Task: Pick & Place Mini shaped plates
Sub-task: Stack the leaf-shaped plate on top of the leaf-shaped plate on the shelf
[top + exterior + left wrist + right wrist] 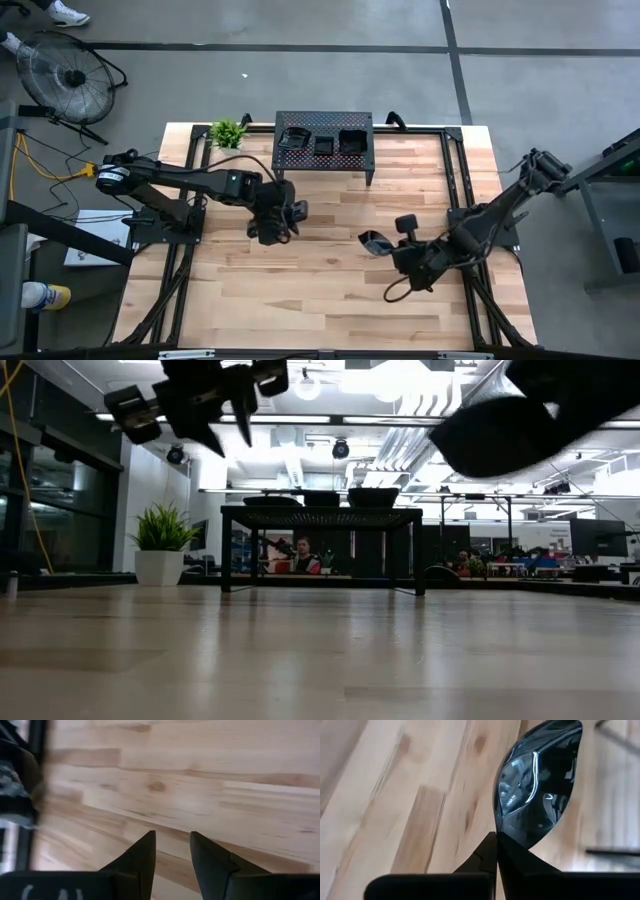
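One mini plate (540, 785), base hidden by right end effector (496, 845).

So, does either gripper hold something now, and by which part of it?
The right gripper is shut on a glossy black plate, pinching it by its narrow edge. The left gripper holds nothing.

The stand (323, 152) sits at the bench's (330, 290) rear edge, three plates (323, 143) on top; a plant (228, 132) is left of it. The right gripper (385, 245) holds a plate (373, 240) mid-bench, right of the left gripper (285, 222).
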